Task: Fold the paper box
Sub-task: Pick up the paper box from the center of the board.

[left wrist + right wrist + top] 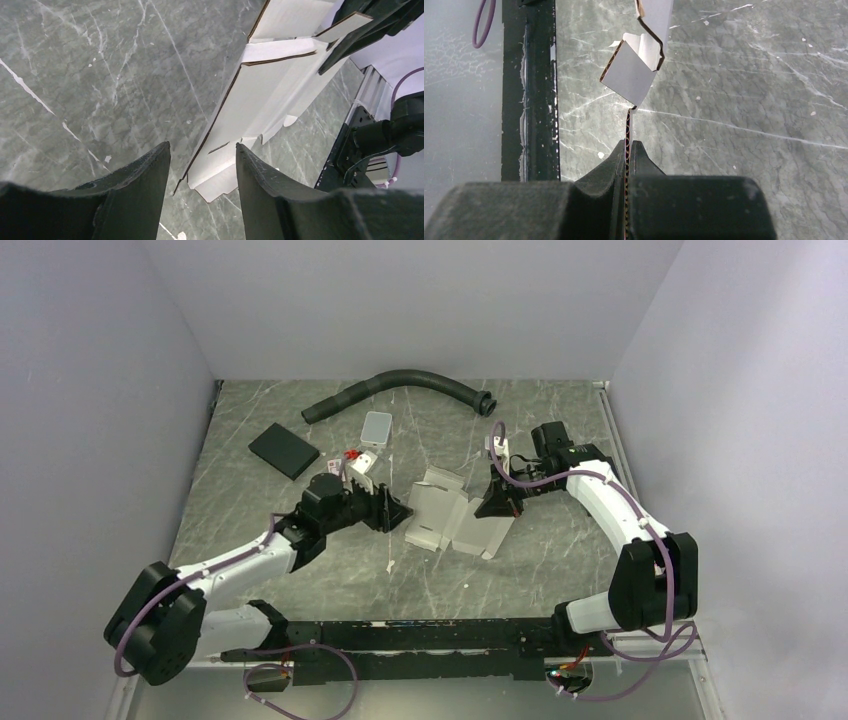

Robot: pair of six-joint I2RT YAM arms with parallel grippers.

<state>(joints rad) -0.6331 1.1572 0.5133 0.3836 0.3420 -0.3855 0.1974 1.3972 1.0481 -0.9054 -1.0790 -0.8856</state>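
Holding the paper box (455,518) by one thin edge is what worries me most. The right gripper (627,150) is pressed together on a single panel seen edge-on, though the bite looks deep. If I push against the sheet from the other side, I judge it could pivot in that pinch or slide out, and the half-raised folds would flop back onto the table (440,580).

The box sits mid-table between the two arms as a creased, partly folded sheet with its flaps standing at odd angles. The left gripper (202,165) is spread and holds nothing. In its wrist view a tabbed end of the sheet lies between the fingers (145,185), though I cannot tell whether it touches either one. Closing here could crush that tab or catch the wrong flap, and pulling against the right arm's hold could tear or crease the thin card off its score lines. The two grippers are also near each other across the box, so a careless sweep risks a knock.

Around it, a black hose (400,385) curves along the far side, with a grey tile (376,426) and a black pad (284,450) at the far left. All are well apart from the box and block nothing. The left gripper is the hard thing beside the hanging flap.
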